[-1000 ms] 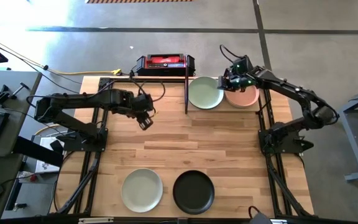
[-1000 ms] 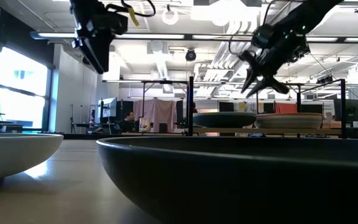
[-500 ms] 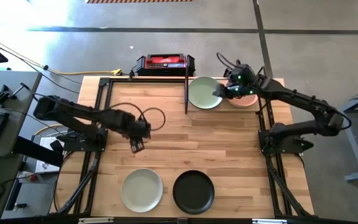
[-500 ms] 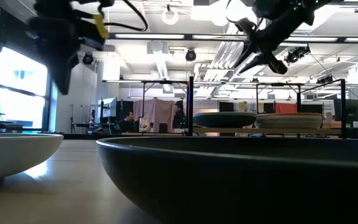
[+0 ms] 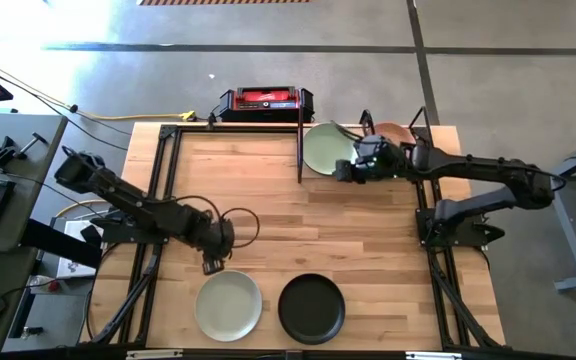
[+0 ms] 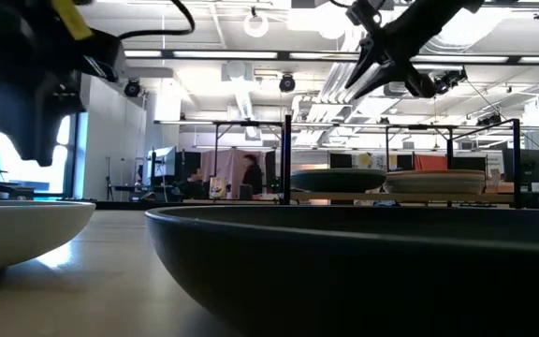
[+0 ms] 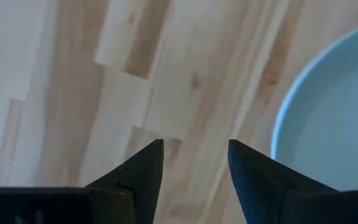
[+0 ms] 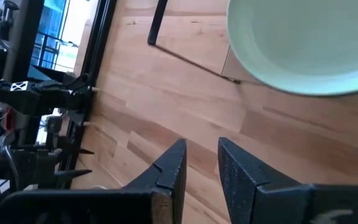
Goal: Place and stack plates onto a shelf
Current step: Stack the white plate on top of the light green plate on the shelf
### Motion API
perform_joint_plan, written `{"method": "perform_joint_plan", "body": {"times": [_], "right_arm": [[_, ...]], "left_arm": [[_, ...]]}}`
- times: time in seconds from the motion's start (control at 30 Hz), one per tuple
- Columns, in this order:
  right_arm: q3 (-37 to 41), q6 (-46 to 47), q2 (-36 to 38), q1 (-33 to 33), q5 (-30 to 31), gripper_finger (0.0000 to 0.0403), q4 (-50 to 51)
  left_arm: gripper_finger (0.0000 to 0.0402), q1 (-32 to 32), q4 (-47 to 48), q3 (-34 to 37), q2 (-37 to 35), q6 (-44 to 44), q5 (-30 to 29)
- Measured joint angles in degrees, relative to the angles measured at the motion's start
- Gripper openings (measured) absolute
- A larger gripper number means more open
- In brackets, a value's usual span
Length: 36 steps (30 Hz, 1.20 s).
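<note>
bright even overhead light | low view backlit, foreground blurred | soft shadows

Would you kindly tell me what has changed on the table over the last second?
The left gripper has swung from mid-table toward the near edge and now hangs open and empty beside the sage green plate. The right gripper has drawn back off the shelf, holding nothing. The green plate on the shelf, the peach-pink plate and the black plate have not moved.

Right claw [image 8: 199,163] empty, fingers slightly parted over bare wood desk [image 8: 166,118]. Pale green plate [image 8: 303,43] ahead on shelf board; black upright bar [image 8: 158,22] beside it.
</note>
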State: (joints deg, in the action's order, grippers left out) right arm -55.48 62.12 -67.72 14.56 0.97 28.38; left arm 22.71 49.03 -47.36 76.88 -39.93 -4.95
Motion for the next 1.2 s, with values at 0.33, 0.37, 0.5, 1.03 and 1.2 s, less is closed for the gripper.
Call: {"method": "perform_joint_plan", "body": {"times": [0.33, 0.37, 0.5, 1.03, 1.2], "right_arm": [[0.0, 5.0, 0.0, -7.2, 6.0, 0.0074, 0.0], [0.0, 5.1, 0.0, -7.7, 6.1, 0.0074, 0.0], [0.0, 6.5, 0.0, -9.2, 7.6, 0.0074, 0.0], [0.0, 7.1, 0.0, -10.2, 9.6, 0.0074, 0.0], [0.0, 7.1, 0.0, -10.2, 9.6, 0.0074, 0.0]], "left_arm": [[0.017, 7.7, -10.9, 5.6, 0.0, -8.1, -0.1], [0.017, 8.3, -11.9, 6.1, 0.0, -8.8, -0.1], [0.017, 10.5, -14.2, 7.8, 0.0, -11.0, -0.1], [0.017, 13.8, -17.2, 8.2, 1.3, -12.0, -0.1], [0.017, 13.8, -18.2, 8.2, 4.5, -12.0, -0.1]]}}
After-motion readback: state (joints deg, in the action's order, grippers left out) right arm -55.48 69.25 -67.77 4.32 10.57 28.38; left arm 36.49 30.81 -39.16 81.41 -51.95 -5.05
